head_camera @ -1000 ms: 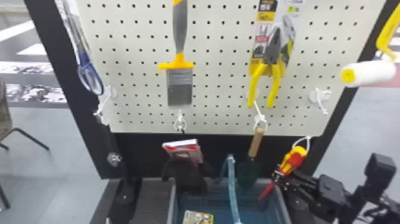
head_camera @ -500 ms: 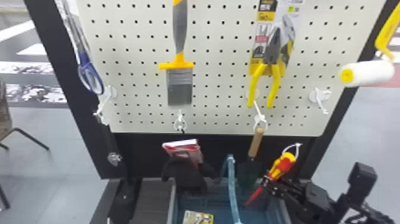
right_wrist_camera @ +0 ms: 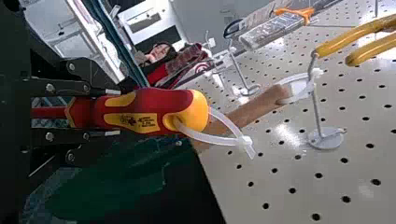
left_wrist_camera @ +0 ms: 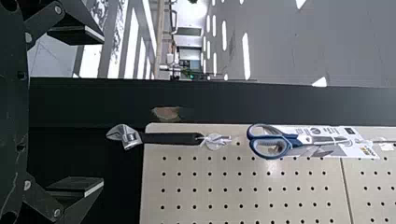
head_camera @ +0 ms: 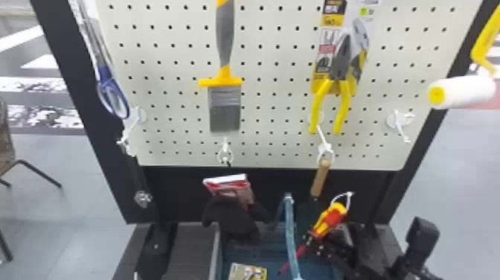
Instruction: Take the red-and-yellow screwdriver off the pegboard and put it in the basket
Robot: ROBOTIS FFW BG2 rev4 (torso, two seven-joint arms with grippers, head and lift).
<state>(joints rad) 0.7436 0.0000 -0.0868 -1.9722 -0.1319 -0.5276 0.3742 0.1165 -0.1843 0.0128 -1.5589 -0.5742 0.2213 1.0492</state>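
Two fingers of my right gripper (right_wrist_camera: pixel 112 112) are closed on the red-and-yellow screwdriver (right_wrist_camera: pixel 144 112), low on its handle, and its white tie loop (right_wrist_camera: pixel 246 141) is free of any hook. I judge that grip left the loop clear for unhooking; the tilt, shaft downward, should suit lowering it into the blue basket (head_camera: pixel 268 247), which the tip appears to be over. My left gripper (left_wrist_camera: pixel 100 112) waits near the adjustable wrench (left_wrist_camera: pixel 170 138), spread and empty. The head view cuts off the basket's near side, my right fingers blend into dark surroundings there, and I can't tell the tip's height.
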